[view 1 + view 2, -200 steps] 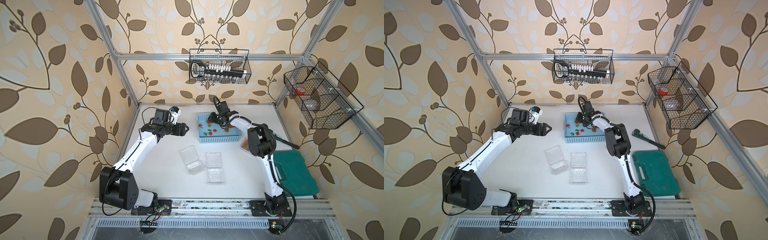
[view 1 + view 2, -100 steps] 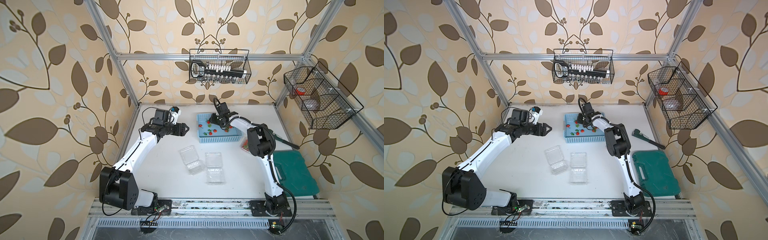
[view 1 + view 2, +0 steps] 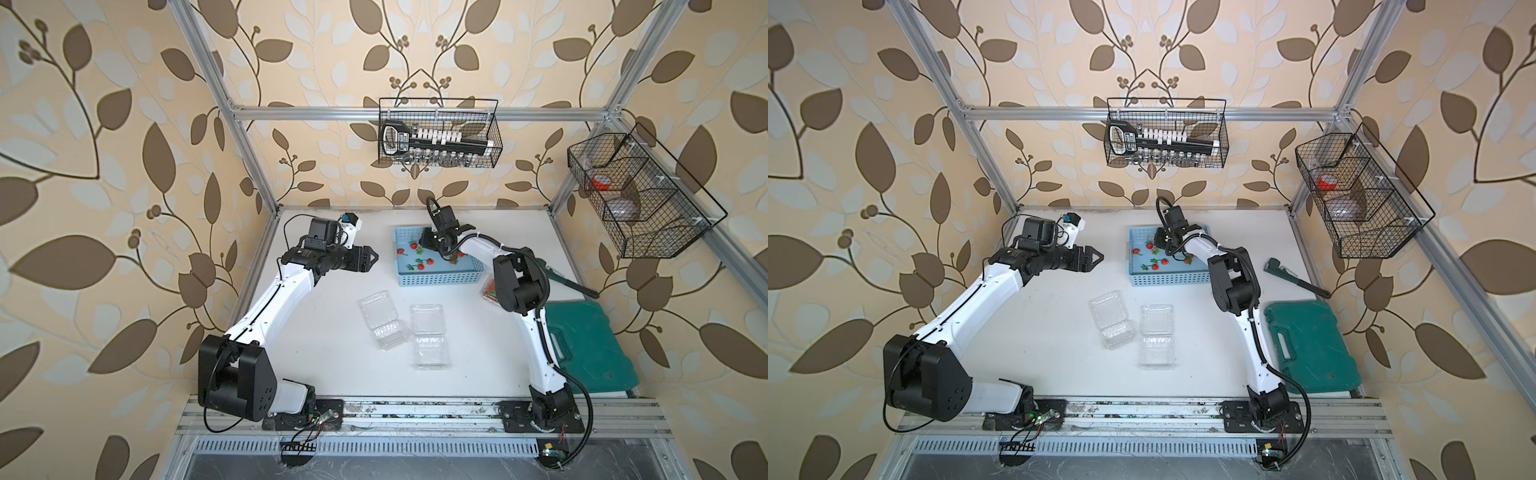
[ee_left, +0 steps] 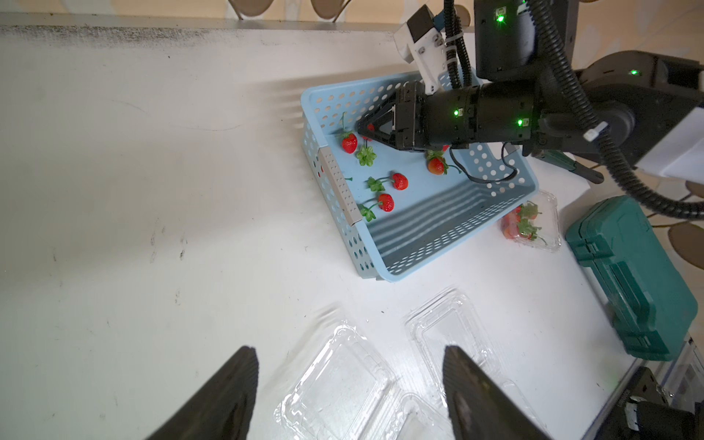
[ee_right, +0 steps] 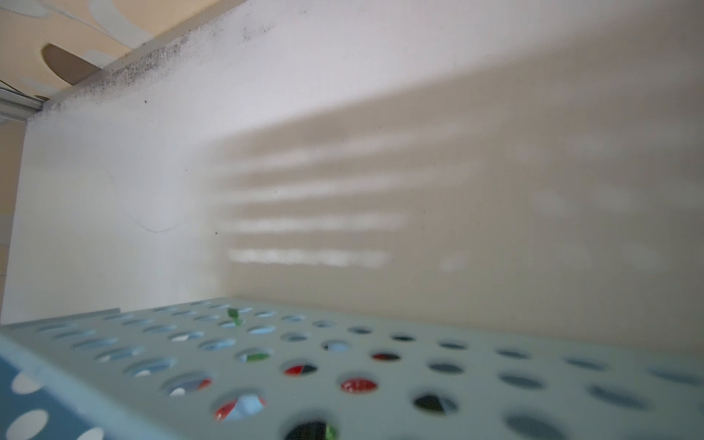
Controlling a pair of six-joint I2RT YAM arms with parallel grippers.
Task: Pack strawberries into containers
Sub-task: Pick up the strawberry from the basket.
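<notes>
Several strawberries (image 3: 430, 261) (image 4: 400, 181) lie in the light blue perforated basket (image 3: 440, 278) (image 4: 339, 186). My right gripper (image 3: 423, 241) (image 3: 1156, 239) (image 4: 362, 132) reaches down into the basket's far corner. Its fingers have drawn together on a red strawberry (image 4: 370, 128). Two clear containers (image 3: 384, 320) (image 3: 428, 336) lie open and empty in mid-table. A third container (image 3: 490, 289) (image 4: 533, 224), closed with berries inside, sits by the right arm's elbow. My left gripper (image 3: 368, 259) (image 4: 350, 365) hovers left of the basket, open and empty.
A green tool case (image 3: 590, 345) and a pipe wrench (image 3: 569, 282) lie at the right side. Wire baskets (image 3: 438, 133) (image 3: 640, 195) hang on the back and right walls. The right wrist view shows mostly the white table, with the basket's perforated wall (image 5: 381, 343) close up at the bottom.
The right gripper's jaws have closed in on a berry in the basket's far corner. The left arm has not moved.
</notes>
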